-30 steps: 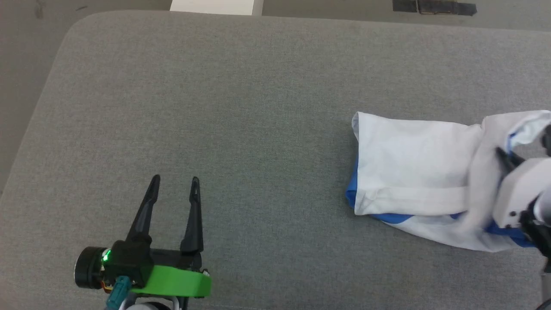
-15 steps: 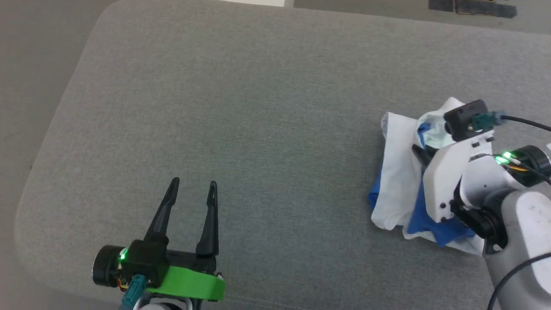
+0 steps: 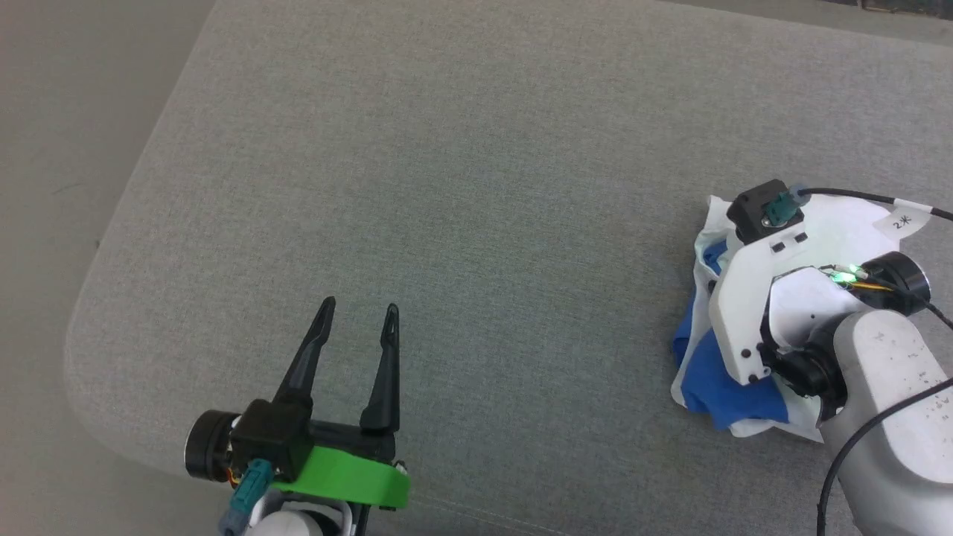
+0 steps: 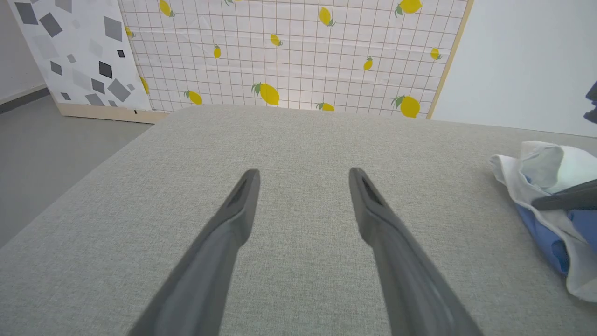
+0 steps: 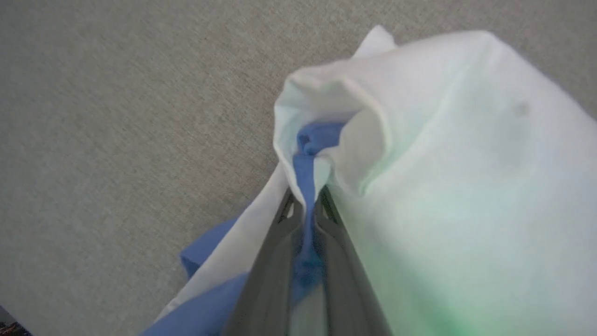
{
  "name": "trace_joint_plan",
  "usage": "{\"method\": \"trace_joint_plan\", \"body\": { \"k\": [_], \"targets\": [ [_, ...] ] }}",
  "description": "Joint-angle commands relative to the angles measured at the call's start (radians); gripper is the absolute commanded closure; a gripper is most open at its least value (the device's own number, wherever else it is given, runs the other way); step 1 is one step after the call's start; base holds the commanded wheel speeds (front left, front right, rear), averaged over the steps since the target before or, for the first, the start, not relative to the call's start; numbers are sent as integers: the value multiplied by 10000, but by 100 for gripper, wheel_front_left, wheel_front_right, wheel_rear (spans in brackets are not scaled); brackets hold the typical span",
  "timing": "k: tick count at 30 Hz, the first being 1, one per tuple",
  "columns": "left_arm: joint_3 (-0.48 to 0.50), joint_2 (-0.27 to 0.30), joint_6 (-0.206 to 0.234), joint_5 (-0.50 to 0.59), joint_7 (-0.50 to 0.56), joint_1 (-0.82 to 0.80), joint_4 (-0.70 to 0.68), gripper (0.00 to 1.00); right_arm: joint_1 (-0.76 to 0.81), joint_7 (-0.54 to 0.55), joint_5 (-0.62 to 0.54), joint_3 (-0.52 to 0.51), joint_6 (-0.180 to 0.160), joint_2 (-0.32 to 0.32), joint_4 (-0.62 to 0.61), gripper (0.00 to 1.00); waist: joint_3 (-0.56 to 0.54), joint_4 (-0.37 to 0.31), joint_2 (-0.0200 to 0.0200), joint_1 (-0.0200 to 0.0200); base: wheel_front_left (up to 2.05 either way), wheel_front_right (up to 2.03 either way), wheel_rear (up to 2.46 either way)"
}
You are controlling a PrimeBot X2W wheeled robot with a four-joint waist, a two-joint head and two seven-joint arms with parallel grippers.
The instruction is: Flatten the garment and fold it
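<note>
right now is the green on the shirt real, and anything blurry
right wrist view: the green cast on the garment looks like lamp glow, not dye, and the cloth's edges are soft around the right gripper; head view: a green lamp glows on that wrist; left wrist view: fairly crisp, except the blurry left gripper

Left claw (image 3: 359, 305), well apart from the T-shirt (image 3: 730, 387), holds its fingers (image 3: 304, 363) spread; right claw (image 5: 305, 196) pinches the T-shirt's blue fold.

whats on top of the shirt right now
The right end effector and its white wrist sit over the garment, shut on a blue fold. The wrist covers the garment's middle in the head view, so how the fabric lies there cannot be seen.
</note>
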Motion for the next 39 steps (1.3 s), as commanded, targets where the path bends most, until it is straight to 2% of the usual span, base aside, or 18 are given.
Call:
{"method": "trace_joint_plan", "body": {
  "k": [1, 3, 4, 5, 10, 16, 23, 27, 32, 39],
  "targets": [
    [-34, -70, -62, -27, -47, -218, 45, 0, -157, 97, -112, -70, -15, 57, 190, 76, 40, 38, 0, 0, 0, 0, 0],
    [-41, -78, -52, -55, -47, -284, 71, 0, -222, 105, -188, -212, -15, 162, 381, 51, 43, 17, 0, 0, 0, 0, 0],
    [-32, -81, -45, -64, -47, -307, 84, 0, -253, 89, -220, -252, -15, 214, 460, 3, 31, -12, 0, 0, 0, 0, 0],
    [-10, -84, -35, -70, -47, -325, 95, 0, -289, 49, -242, -318, -15, 294, 558, 0, 6, -70, 0, 0, 0, 0, 0],
    [78, -90, -52, -59, -47, -306, 118, 0, -373, -188, 31, -349, -15, 553, 578, 0, -173, -393, 0, 0, 0, 0, 0],
    [284, -88, -86, 34, -47, -148, 89, 0, -134, -421, 1032, -552, -15, 658, -615, 0, -405, -850, 0, 0, 0, 0, 0],
    [475, -41, -149, 192, -47, -38, -149, 0, 1056, -296, 1513, -2416, -15, 490, -2701, 0, -315, -1206, 0, 0, 0, 0, 0],
    [567, -6, -162, 298, -47, -9, -303, 0, 1850, -157, 1469, -3651, -15, 697, -3387, 0, -133, -1364, 0, 0, 0, 0, 0],
    [661, 20, -204, 348, -47, 20, -367, 0, 2412, -172, 1361, -4208, -15, 1049, -3416, 0, 94, -1484, 0, 0, 0, 0, 0],
    [640, 19, -318, 422, -47, -155, -374, 0, 2268, -376, 1317, -4497, -15, 1433, -2561, 0, 387, -1340, 0, 0, 0, 0, 0]
  ]
}}
